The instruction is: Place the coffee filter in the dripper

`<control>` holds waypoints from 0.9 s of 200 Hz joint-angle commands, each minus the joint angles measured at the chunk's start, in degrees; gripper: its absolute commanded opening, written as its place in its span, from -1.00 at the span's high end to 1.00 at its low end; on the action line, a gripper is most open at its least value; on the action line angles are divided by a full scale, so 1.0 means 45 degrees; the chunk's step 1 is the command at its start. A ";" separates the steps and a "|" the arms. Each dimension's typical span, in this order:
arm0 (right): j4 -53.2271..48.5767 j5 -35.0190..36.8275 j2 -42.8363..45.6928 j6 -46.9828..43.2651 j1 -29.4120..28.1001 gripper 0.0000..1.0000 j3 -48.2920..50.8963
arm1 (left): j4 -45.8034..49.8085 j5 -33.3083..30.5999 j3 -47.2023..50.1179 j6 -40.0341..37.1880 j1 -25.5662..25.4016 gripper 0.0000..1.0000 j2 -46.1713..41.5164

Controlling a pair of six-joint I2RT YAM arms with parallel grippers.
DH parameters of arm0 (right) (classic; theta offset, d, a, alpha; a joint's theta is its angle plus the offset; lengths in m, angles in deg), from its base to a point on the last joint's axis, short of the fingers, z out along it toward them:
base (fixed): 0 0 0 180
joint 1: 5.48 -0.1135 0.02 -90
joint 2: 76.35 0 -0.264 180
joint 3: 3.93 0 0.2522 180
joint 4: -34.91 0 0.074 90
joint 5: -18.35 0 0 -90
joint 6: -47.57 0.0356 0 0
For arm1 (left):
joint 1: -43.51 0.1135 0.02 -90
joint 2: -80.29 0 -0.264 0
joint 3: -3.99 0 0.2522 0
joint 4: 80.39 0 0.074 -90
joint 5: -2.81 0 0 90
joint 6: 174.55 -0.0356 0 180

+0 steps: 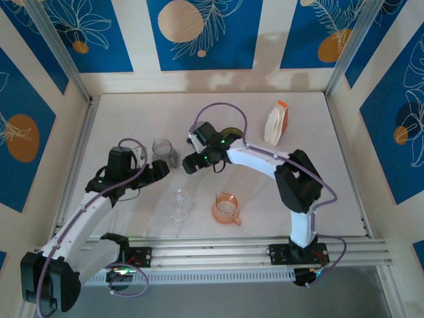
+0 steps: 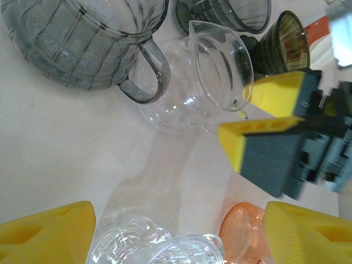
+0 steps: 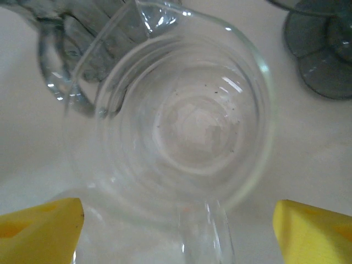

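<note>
No legible text, label, brand or number on anything.

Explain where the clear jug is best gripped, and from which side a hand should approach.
Probably the handle: a narrow strap sticking out from the round wall of the upright jug, opposite the spout. The smooth curved glass elsewhere looks slippery. The right hand is open on the handle side, with a finger on each side of it, so come from there.

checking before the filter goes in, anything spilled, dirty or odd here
No spill visible. A few tiny dark specks sit inside the clear glass jug, so it looks slightly dirty; what they are is unclear.
</note>
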 commanded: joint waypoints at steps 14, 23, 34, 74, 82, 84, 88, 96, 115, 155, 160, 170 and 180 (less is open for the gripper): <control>-0.0762 0.0532 0.2860 0.0507 -0.0150 -0.79 0.1385 | 0.0227 0.0277 -0.0687 -0.0107 0.0184 -0.62 -0.0421; -0.1217 0.0609 0.3418 0.0616 -0.0219 -0.78 0.1790 | 0.0226 0.0267 -0.0668 -0.0107 0.0207 -0.62 -0.0461; -0.1817 0.0829 0.4063 0.0791 -0.0351 -0.79 0.2364 | 0.0227 0.0286 -0.0629 -0.0109 0.0229 -0.63 -0.0478; -0.3698 0.1700 0.6340 0.1776 -0.1153 -0.82 0.4436 | -0.0024 0.0364 -0.0263 0.0025 0.0303 -0.64 -0.0461; -0.3949 0.1628 0.6750 0.2035 -0.1253 -0.84 0.4746 | -0.0127 0.0384 -0.0168 0.0097 0.0309 -0.65 -0.0449; -0.3977 0.1582 0.6837 0.2080 -0.1277 -0.84 0.4820 | -0.0151 0.0384 -0.0149 0.0098 0.0304 -0.65 -0.0443; -0.4102 0.1525 0.6992 0.2172 -0.1310 -0.84 0.4947 | -0.0191 0.0384 -0.0114 0.0135 0.0325 -0.65 -0.0449; -0.4256 0.1389 0.7241 0.2348 -0.1431 -0.85 0.5165 | -0.0269 0.0402 -0.0049 0.0192 0.0328 -0.65 -0.0393; -0.4399 0.0966 0.7440 0.2595 -0.1811 -1.00 0.5572 | -0.0401 0.0461 0.0067 0.0289 0.0348 -0.66 -0.0327; -0.4033 0.1052 0.7170 0.2886 -0.2417 -0.98 0.6062 | -0.0423 0.0462 0.0342 0.0374 0.0348 -0.66 -0.0472; -0.3931 0.0995 0.7110 0.2895 -0.2437 -0.98 0.6134 | -0.0400 0.0452 0.0355 0.0364 0.0345 -0.66 -0.0499; -0.3743 0.0903 0.6989 0.2896 -0.2509 -0.98 0.6220 | -0.0362 0.0442 0.0410 0.0360 0.0347 -0.66 -0.0554; -0.3662 0.0952 0.6826 0.2895 -0.2588 -0.98 0.6245 | -0.0345 0.0423 0.0449 0.0364 0.0342 -0.66 -0.0593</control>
